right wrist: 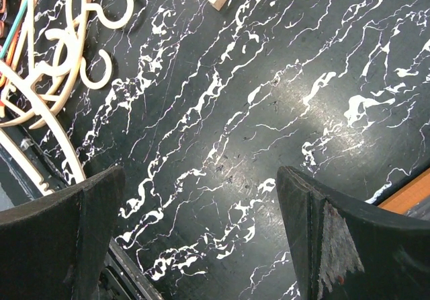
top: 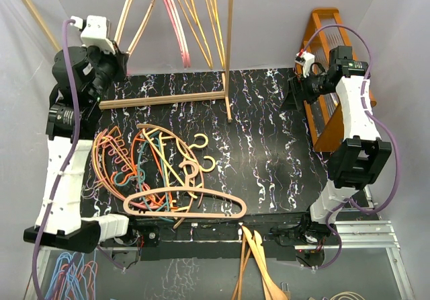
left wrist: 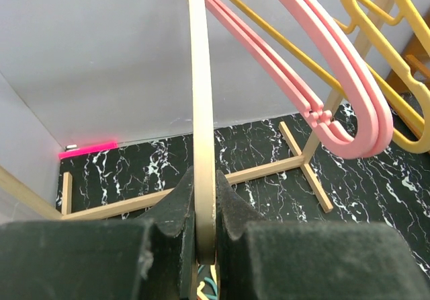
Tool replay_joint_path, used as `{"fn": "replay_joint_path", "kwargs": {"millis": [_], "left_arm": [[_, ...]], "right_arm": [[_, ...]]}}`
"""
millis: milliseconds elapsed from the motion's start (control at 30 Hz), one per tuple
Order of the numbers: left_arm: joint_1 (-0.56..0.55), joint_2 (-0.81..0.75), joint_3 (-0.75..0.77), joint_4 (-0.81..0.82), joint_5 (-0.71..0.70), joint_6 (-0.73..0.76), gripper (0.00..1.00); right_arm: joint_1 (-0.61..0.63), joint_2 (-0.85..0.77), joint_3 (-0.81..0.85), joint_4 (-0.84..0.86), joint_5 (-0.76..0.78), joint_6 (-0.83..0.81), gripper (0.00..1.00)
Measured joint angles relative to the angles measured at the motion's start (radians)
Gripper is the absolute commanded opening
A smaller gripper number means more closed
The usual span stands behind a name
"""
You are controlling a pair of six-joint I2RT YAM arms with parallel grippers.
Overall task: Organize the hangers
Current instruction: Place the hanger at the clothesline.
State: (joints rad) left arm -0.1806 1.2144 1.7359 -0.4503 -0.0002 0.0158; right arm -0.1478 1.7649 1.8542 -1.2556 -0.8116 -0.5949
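A tan hanger (top: 136,14) hangs at the left of the rack's rail, and my left gripper (top: 118,56) is shut on its lower edge. In the left wrist view the tan hanger (left wrist: 201,111) stands edge-on, pinched between the left gripper's (left wrist: 205,212) jaws. Pink hangers (left wrist: 336,91) and yellow hangers (left wrist: 406,71) hang to its right. A pile of orange, teal, yellow and tan hangers (top: 161,172) lies on the table's left half. My right gripper (top: 295,98) is open above bare table (right wrist: 222,145), with cream hanger hooks (right wrist: 74,64) at its far left.
The rack's wooden base bar (top: 168,99) and upright post (top: 230,44) stand on the black marbled table. An orange wooden stand (top: 321,71) is at the right behind the right arm. Light wooden hangers (top: 259,266) and blue and pink wire hangers (top: 67,273) lie below the table's near edge.
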Motion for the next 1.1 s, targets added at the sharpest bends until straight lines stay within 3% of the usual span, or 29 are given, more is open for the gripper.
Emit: {"fn": "replay_joint_path", "kwargs": {"millis": [567,900,1000,1033,1067,1100], "left_arm": [[-0.001,0.211,0.307,-0.261,0.023,-0.035,0.0],[-0.001,0.198,0.225,-0.28,-0.029,-0.063,0.0],[-0.002,0.192,0.164,-0.261,-0.037,-0.067,0.5],[-0.002,0.192,0.155,-0.262,-0.038,-0.063,0.84],[-0.002,0.188,0.135,-0.263,-0.037,-0.074,0.96],[-0.002,0.179,0.111,-0.256,-0.037,-0.078,0.97]], "right_arm": [[0.004,0.015,-0.005,-0.004,-0.049,0.0,0.99],[0.025,0.024,-0.018,-0.025,-0.069,-0.006,0.99],[0.042,0.024,-0.043,-0.029,-0.069,-0.007,0.99],[0.048,0.024,-0.051,-0.028,-0.069,-0.008,0.99],[0.052,0.024,-0.058,-0.028,-0.068,-0.008,0.99],[0.058,0.024,-0.065,-0.027,-0.067,-0.008,0.99]]}}
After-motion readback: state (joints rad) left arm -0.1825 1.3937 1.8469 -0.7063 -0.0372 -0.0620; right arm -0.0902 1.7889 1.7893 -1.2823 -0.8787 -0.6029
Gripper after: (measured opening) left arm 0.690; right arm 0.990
